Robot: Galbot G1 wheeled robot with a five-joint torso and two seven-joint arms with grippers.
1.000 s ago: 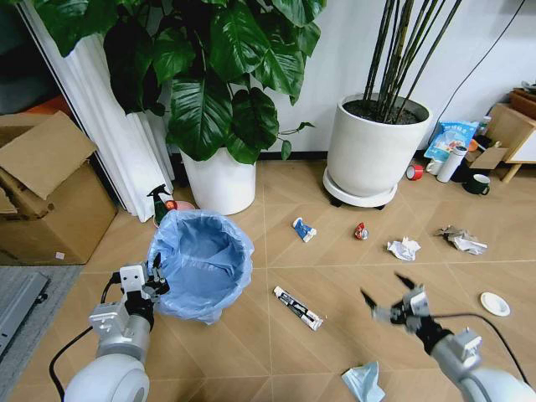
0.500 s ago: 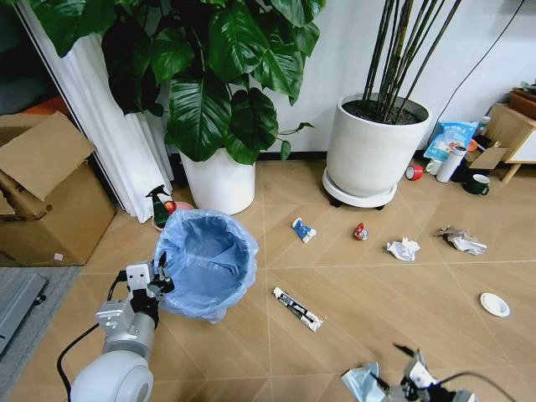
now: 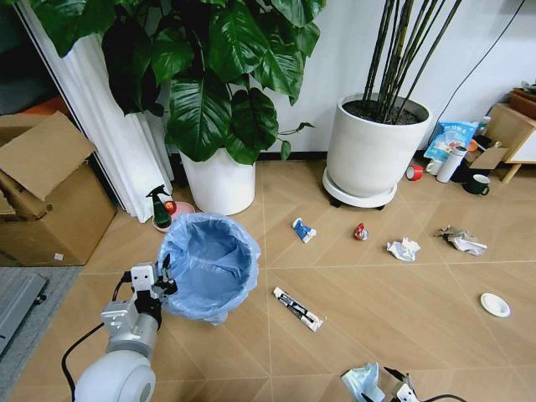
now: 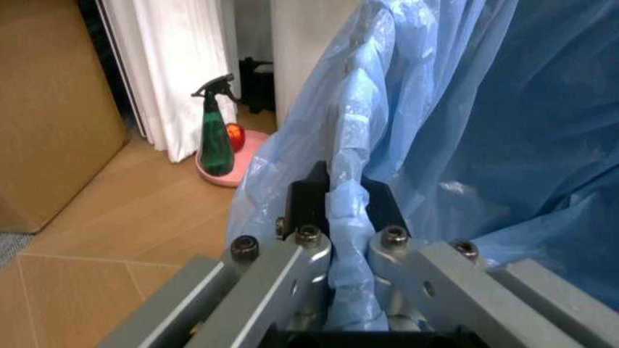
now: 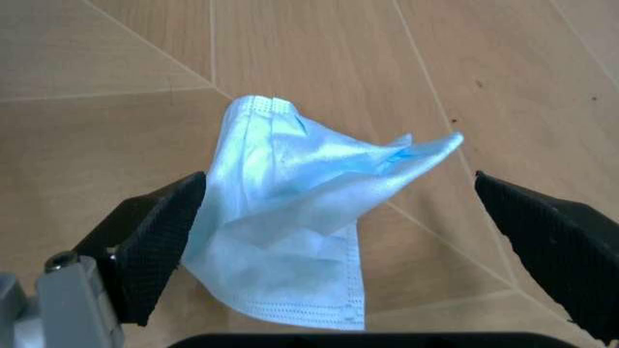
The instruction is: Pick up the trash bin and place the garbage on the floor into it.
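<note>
Wooden floor (image 3: 335, 335) carried the scattered litter. Left pincer (image 4: 334, 217) was clamped on the rim of the trash bin (image 3: 209, 264), which was in front of the white plant pot (image 3: 219, 180). Right pincer (image 5: 338, 239) stood spread wide around the pale blue face mask, nearer the robot than the bin; closing on it appeared next. Dark tube-like wrapper (image 3: 297, 308) lay between mask and bin, no obstruction

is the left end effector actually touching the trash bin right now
Touching. The left wrist view shows the left end effector with its fingers shut on the bag-lined rim of the trash bin.
</note>
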